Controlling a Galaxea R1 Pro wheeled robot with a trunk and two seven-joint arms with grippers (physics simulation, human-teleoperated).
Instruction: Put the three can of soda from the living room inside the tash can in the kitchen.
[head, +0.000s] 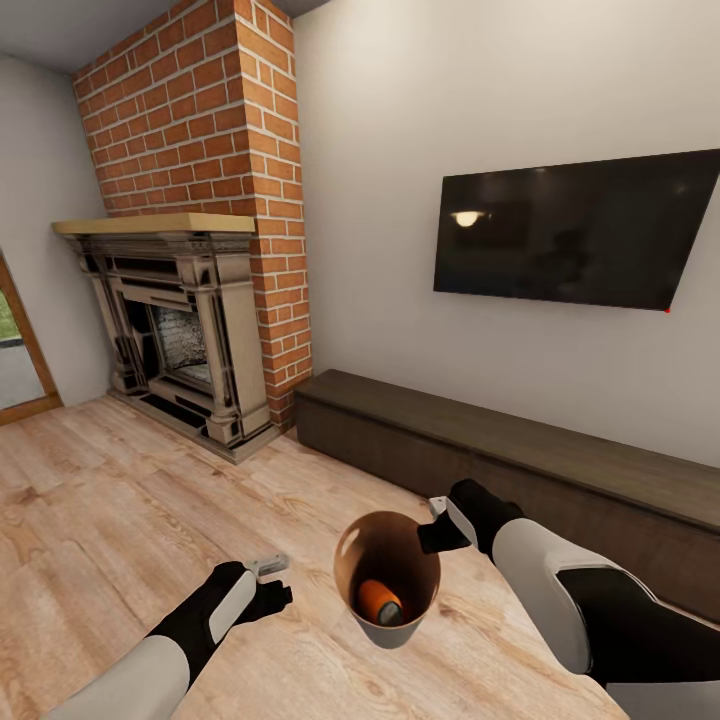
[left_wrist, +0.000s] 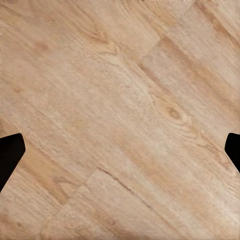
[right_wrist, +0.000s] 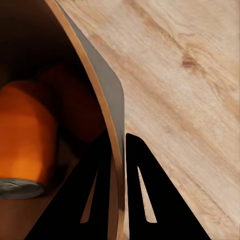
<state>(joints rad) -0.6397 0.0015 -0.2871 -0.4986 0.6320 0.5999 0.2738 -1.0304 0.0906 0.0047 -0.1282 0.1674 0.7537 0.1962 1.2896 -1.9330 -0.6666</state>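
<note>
Even, soft room light, lamp glare mirrored on the TV (head: 580, 230), wide-angle lean at edges, slightly soft renders, faint shadows.

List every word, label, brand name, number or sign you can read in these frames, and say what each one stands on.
None can be read.
The orange can lying inside the trash can: no print can be made out on its side, in the head view or the right wrist view.
The wall TV: dark screen, only a lamp's reflection, no logo to be seen.
The brick fireplace and the low cabinet: no writing.
</note>
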